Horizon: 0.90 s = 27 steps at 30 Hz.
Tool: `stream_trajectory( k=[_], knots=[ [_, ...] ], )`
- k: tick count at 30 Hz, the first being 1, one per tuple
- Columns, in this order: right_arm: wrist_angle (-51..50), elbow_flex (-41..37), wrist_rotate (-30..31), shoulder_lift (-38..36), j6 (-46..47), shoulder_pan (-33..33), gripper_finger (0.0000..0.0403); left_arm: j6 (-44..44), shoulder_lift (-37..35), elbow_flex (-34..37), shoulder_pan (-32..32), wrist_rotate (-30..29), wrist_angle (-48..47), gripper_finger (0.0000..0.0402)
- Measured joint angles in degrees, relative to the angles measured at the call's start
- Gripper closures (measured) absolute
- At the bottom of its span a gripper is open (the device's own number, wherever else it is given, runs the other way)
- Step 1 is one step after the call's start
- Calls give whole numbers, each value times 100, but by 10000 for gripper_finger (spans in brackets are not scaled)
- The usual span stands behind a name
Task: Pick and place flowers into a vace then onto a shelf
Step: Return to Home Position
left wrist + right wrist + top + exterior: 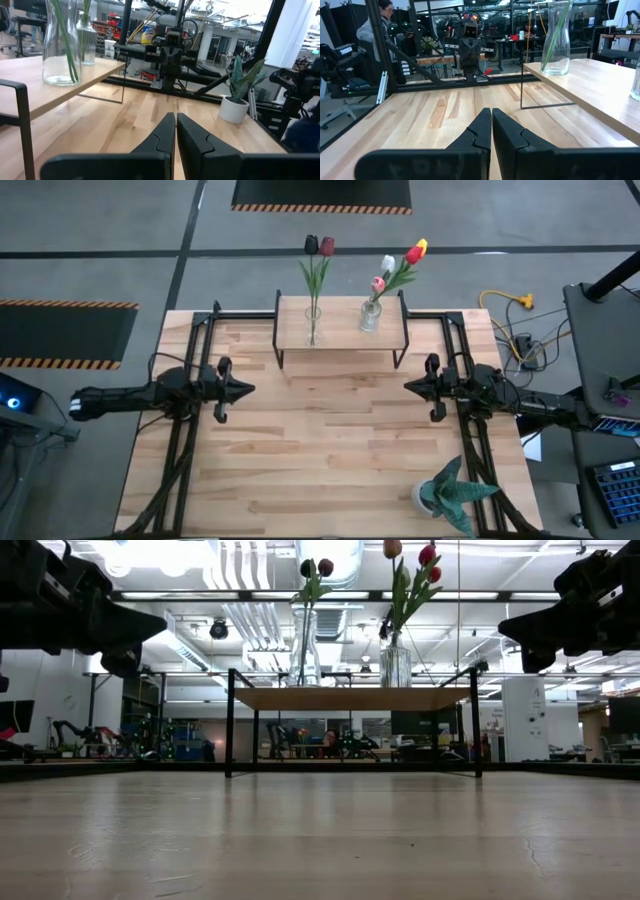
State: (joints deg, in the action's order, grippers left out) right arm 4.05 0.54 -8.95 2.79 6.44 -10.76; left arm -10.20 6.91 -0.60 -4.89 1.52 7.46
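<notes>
**Colours On My Table**

My flowers (412, 254) are dark red, red, pink, white and yellow, with green stems. The shelf (340, 315) is light wood on black legs. My table (320, 460) has pale wood stripes. My left gripper (245, 389) and right gripper (408, 385) are black. The plant (455, 492) is blue-green.

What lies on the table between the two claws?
Only bare tabletop, in the high view, between the left claw and the right claw.
</notes>
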Motion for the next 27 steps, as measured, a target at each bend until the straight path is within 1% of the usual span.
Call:
stream_trajectory(
  k=[27],
  knots=[
    [0, 0, 0, 2, -2, 0, 394, -2, 444, 0, 1, 0, 0, 402]
  ],
)
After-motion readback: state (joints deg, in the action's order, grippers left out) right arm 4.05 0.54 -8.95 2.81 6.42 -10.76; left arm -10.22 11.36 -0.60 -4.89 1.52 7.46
